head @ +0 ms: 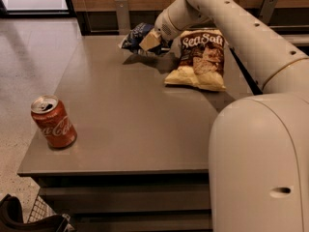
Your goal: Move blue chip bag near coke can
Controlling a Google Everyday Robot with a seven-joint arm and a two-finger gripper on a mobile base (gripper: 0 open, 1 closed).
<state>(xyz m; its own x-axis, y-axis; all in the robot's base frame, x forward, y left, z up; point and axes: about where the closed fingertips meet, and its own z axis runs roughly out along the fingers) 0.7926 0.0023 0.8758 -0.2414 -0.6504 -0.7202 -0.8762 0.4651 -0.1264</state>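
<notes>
The blue chip bag (133,36) is at the far side of the grey table (140,120), lifted a little above it, with its shadow on the surface below. My gripper (150,40) reaches in from the right and is shut on the bag's right end. The coke can (53,122) stands upright near the table's front left corner, far from the bag and the gripper.
A tan-and-brown "Sea Salt" chip bag (200,59) lies just right of the gripper. My arm (241,28) crosses above the table's right side. A wooden wall with metal posts (122,8) runs behind the table. A wire basket (43,216) sits on the floor at front left.
</notes>
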